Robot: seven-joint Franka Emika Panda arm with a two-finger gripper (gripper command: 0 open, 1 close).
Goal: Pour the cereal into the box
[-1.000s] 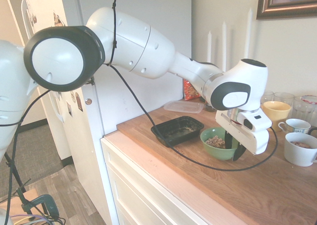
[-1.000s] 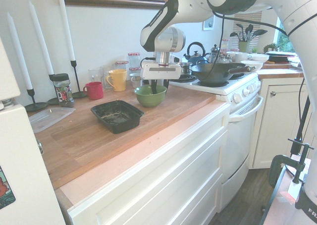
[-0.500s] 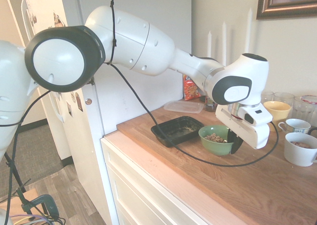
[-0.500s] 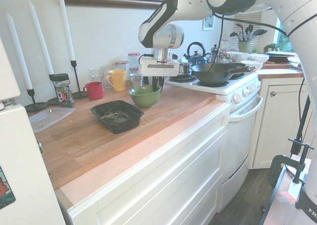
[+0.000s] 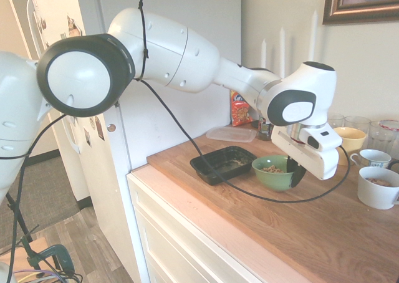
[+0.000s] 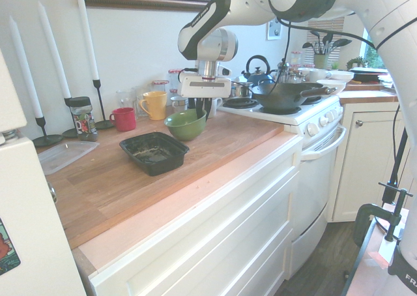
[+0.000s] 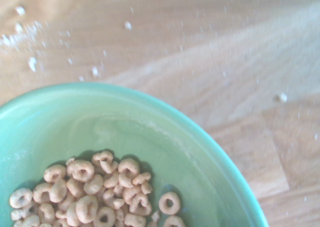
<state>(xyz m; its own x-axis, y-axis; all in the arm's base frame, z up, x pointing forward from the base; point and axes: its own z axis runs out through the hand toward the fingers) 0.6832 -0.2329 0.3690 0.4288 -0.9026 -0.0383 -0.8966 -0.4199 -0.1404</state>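
**Green bowl lifted off the desk in the pincer's grip**

Since a second ago the pincer (image 5: 295,172) has been closing on the rim of the green bowl (image 5: 272,173) and rising, so the bowl is now hanging clear of the desk (image 5: 349,233) instead of sitting on it. Its dark fingers are pointing straight down and clamping the bowl's rim on the side toward the stove, one finger inside and one outside. The bowl is hanging a little tilted from the pincer in the second exterior view (image 6: 185,124).

The cereal (image 7: 95,192) is lying as a small heap of tan rings in the bottom of the bowl, directly below the pincer. The box (image 6: 154,152), a shallow black tray, is resting on the desk just beside and below the bowl, on the side away from the pincer, with some crumbs in it. Pale crumbs are dotting the wood under the bowl.

Behind the pincer a yellow mug (image 6: 154,104) and a red mug (image 6: 123,118) are standing near the wall.
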